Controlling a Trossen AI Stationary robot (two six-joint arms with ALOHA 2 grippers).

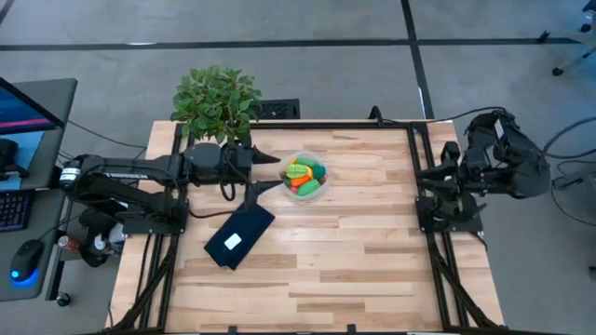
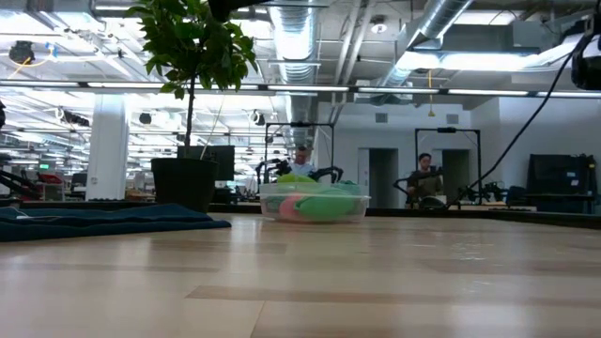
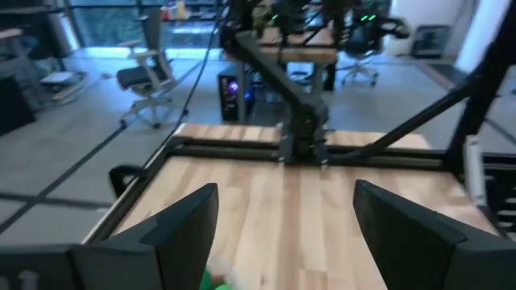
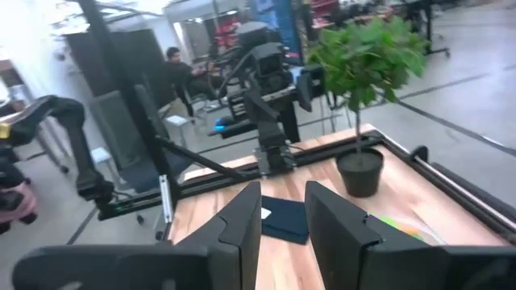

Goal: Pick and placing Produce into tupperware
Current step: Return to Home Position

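Left gripper (image 1: 270, 171): stretched out from the left side of the table (image 1: 372, 261), above the wood and just beside the tupperware. Its fingers (image 3: 185, 234) stand wide apart with nothing between them.
Right gripper (image 4: 284, 193): sits with its folded arm at the table's right edge, well apart from the tupperware. A narrow gap shows between its fingers, and they hold nothing.
Tupperware (image 1: 325, 187): stands upright on the wood between the two arms, much closer to the left one and near the plant.
Produce (image 1: 300, 173): lies piled inside the tupperware as orange, yellow, green and red pieces. Through the clear wall in the low view it shows as green and pink.
Plant (image 1: 216, 100): leafy, in a dark pot at the table's edge on the left arm's side.
Dark flat rectangle (image 1: 239, 237): lies flat and askew on the wood near the left gripper.
White label (image 1: 233, 242): on the rectangle; no writing on it can be read.
Lettering on left arm (image 1: 121, 173): a pale line along the link, too small to read.
Room: a person (image 2: 424, 178) sits at a desk far behind the table.
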